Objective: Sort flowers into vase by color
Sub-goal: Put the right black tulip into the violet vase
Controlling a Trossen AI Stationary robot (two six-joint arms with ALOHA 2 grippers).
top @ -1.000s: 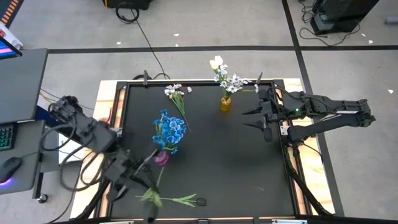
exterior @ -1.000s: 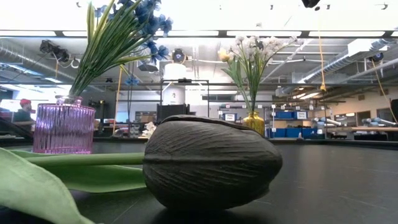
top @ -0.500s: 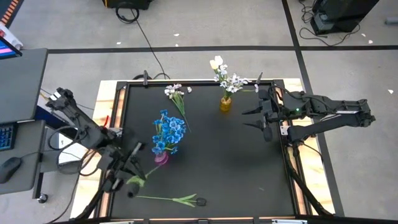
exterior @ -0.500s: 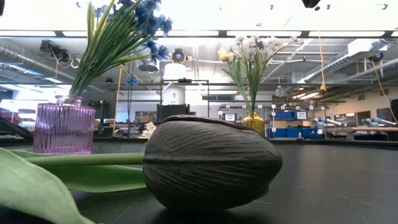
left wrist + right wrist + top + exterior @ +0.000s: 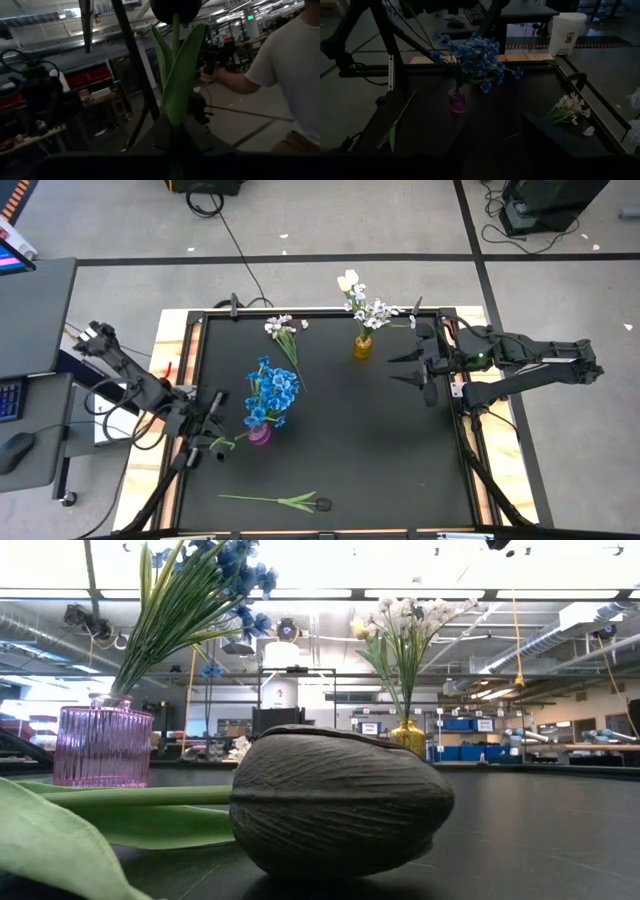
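Tulip stem with a dark bud (image 5: 175, 7) and a long green leaf (image 5: 182, 75) is pinched in the closed jaws of the left gripper (image 5: 207, 445). It is held clear of the bench (image 5: 380, 440) at the 8 o'clock edge, just beside the pink vase (image 5: 260, 433).

That vase holds the blue blossoms (image 5: 272, 392). The yellow vase (image 5: 362, 347) at 12 o'clock holds white blossoms (image 5: 368, 310) and a white tulip (image 5: 347, 280).

Loose on the bench are a white spray (image 5: 283, 330) at 11 o'clock and a second dark tulip (image 5: 285, 501) at 6 o'clock. Its bud (image 5: 340, 800) fills the low view.

Right gripper (image 5: 420, 370) hovers at 3 o'clock, jaws open and empty.

Step in hand, as I judge it, is carrying the held tulip to a vase. A dark bud matches neither blue nor white, so I cannot tell which vase is meant.

Method notes:
- Keep the stem near vertical, cut end down.
- Approach the vase mouth from above, clear of the blossoms already in it.
- Lower until the stem is well inside, then release.
- The leaf may snag on the rim.
- The pink vase looks top-heavy with its bunch; avoid side pushes.

Writing: none legible. A white bin (image 5: 565, 32) in the right wrist view has a label, which is too small to read.
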